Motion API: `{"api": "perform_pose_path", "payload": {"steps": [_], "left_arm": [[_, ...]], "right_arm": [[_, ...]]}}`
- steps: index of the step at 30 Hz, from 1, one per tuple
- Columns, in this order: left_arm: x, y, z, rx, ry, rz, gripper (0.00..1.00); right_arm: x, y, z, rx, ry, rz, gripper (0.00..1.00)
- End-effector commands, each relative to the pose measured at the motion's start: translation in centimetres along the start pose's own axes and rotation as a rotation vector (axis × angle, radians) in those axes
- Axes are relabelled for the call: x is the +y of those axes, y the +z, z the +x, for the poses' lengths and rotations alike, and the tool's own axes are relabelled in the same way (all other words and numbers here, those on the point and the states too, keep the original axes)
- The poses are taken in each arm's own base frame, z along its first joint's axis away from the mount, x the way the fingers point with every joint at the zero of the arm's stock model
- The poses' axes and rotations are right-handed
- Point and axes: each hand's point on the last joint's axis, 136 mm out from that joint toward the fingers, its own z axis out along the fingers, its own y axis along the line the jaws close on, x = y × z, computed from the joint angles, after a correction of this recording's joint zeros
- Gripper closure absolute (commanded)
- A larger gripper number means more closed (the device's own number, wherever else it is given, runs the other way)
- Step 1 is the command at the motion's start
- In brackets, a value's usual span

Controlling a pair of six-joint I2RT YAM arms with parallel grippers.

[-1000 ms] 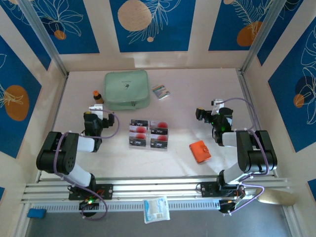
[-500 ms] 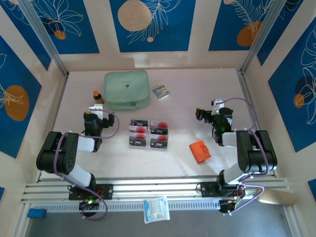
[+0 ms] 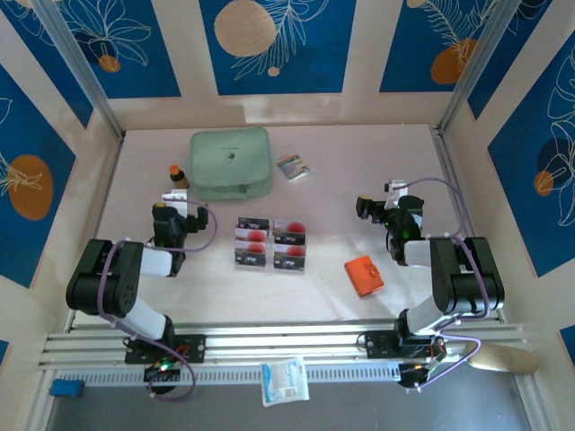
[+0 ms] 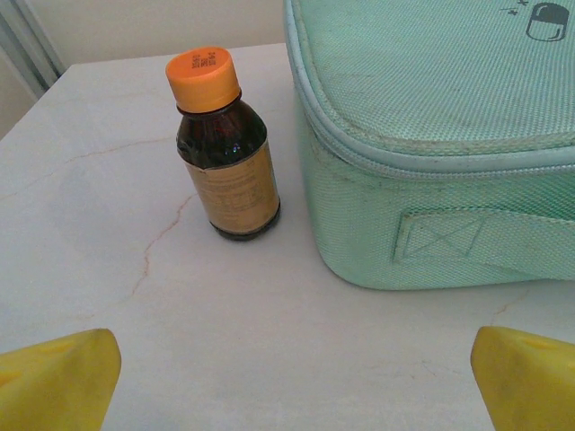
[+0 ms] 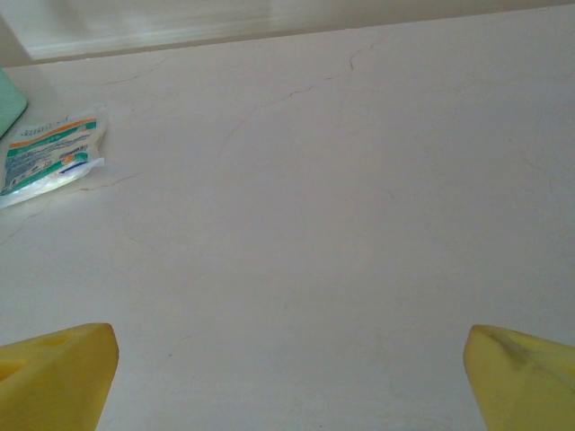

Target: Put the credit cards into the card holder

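The top view locates the four credit cards (image 3: 270, 243) in a two-by-two block at table centre, with the closed card holder (image 3: 365, 275) lying apart at their 4 o'clock, near the right arm. The left wrist view adds detail: left gripper (image 4: 292, 382) with jaws apart and empty, facing a brown bottle (image 4: 225, 148) at 9 o'clock of a green pouch (image 4: 431, 135). The pouch is cut off at the top and right edges, and the bottle label is unreadable. In the right wrist view, the right gripper (image 5: 287, 382) is spread and empty over bare table (image 5: 341, 197). A striped packet (image 5: 45, 153) is cropped at 10 o'clock.
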Motion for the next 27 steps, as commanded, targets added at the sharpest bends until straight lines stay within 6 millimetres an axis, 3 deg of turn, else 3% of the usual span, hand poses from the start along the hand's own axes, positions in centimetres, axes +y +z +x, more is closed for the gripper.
{"api": "perform_pose_path", "payload": {"steps": [1, 5, 11, 13, 16, 18, 22, 24, 27], "left_arm": [[0.0, 0.2, -0.4, -0.015, 0.008, 0.009, 0.00], [0.1, -0.1, -0.5, -0.028, 0.008, 0.006, 0.00], [2.4, -1.1, -3.2, 0.034, -0.020, -0.116, 0.00], [3.3, -1.8, -5.1, 0.023, -0.060, -0.161, 0.00], [3.4, -3.1, -7.7, 0.042, -0.155, -0.152, 0.00], [3.5, -4.2, -9.3, 0.092, -0.256, -0.154, 0.00], [2.7, -6.9, -9.6, 0.229, -0.443, -0.124, 0.00], [2.0, -8.7, -8.1, 0.307, -0.532, -0.115, 0.00], [1.4, -10.9, -4.3, 0.411, -0.616, -0.140, 0.00]], "right_arm": [[0.0, 0.0, 0.0, -0.002, -0.003, -0.007, 0.01], [0.1, -0.2, -0.2, -0.015, -0.005, -0.011, 0.01], [-0.2, -2.0, -5.1, 0.013, 0.036, 0.069, 0.01], [-1.1, -3.1, -7.6, 0.014, 0.182, 0.115, 0.01], [-3.3, -5.3, -9.1, 0.088, 0.523, 0.205, 0.01], [-1.3, -5.8, -10.5, 0.135, 0.562, 0.069, 0.01], [5.1, -7.6, -11.1, 0.228, 0.449, -0.138, 0.01], [8.9, -8.9, -9.7, 0.296, 0.370, -0.219, 0.04], [13.8, -10.9, -6.0, 0.405, 0.231, -0.267, 0.06]]}}
